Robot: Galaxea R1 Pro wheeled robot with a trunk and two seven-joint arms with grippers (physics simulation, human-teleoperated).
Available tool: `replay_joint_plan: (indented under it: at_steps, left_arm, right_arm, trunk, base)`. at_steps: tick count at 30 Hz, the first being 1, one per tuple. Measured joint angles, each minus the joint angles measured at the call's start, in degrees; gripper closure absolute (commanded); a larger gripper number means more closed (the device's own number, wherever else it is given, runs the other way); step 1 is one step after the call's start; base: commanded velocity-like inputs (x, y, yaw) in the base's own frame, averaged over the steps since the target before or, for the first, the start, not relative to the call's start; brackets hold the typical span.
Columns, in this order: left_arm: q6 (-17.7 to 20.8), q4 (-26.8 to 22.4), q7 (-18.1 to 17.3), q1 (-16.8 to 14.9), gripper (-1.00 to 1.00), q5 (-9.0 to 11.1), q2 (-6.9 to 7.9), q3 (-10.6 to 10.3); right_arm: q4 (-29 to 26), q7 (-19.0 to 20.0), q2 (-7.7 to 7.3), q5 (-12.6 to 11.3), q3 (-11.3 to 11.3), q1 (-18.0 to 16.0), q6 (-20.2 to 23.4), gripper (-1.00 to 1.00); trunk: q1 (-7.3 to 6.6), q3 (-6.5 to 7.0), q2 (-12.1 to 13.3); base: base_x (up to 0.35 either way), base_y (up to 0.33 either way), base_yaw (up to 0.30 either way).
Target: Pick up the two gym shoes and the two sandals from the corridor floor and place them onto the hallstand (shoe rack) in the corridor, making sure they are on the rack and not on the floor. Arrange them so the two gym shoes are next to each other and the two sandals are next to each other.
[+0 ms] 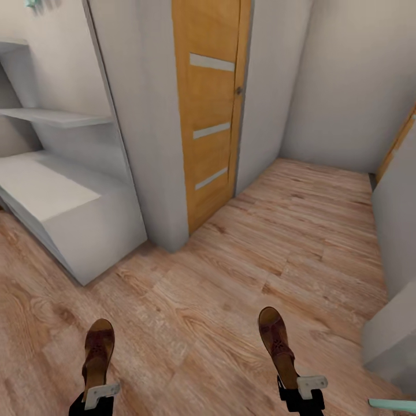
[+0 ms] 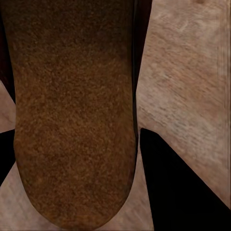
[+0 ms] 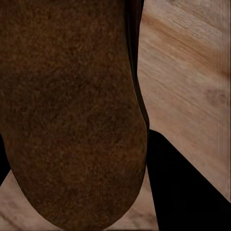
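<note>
We've got a brown leather sandal (image 1: 97, 353) pinched in our left jaws (image 1: 99, 394), its twin (image 1: 278, 345) in the right jaws (image 1: 306, 386), both above wood-plank floor (image 1: 231, 277); pale-grey hallstand (image 1: 63, 208) w/ bare shelves front-left.

brown sandals (image 1: 97, 352), pale-grey hallstand (image 1: 63, 214), wood-grain floor (image 1: 231, 277).

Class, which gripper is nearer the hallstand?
Left. The left gripper, holding a sandal, is just on the near side of the hallstand; the right gripper is farther right.
</note>
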Motion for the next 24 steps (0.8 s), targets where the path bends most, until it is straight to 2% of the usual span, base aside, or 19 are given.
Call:
replay_joint_plan:
  at_steps: [9, 13, 24]
  left_arm:
    - [-1.05, 0.03, -0.01, 0.08, 1.00, 0.02, -0.04, -0.02]
    - [-1.20, 0.01, -0.02, 0.08, 1.00, 0.08, -0.02, 0.00]
    - [-1.23, 0.05, -0.01, 0.10, 1.00, 0.10, -0.01, 0.04]
  right_arm:
    - [-0.01, 0.00, 0.00, 0.05, 0.00, 0.00, 0.01, 1.00]
    - [-0.01, 0.00, 0.02, 0.01, -0.01, -0.01, 0.02, 1.00]
    - [0.01, 0.16, -0.08, 0.04, 0.01, -0.01, 0.07, 1.00]
  trunk:
    - [-1.98, 2.25, 3.61]
    - [-2.85, 3.16, 5.22]
    - [-2.86, 3.21, 5.23]
  base:
    - [0.000, 0.000, -0.221]
    - [0.000, 0.000, -0.110]
    - [0.000, 0.000, -0.009]
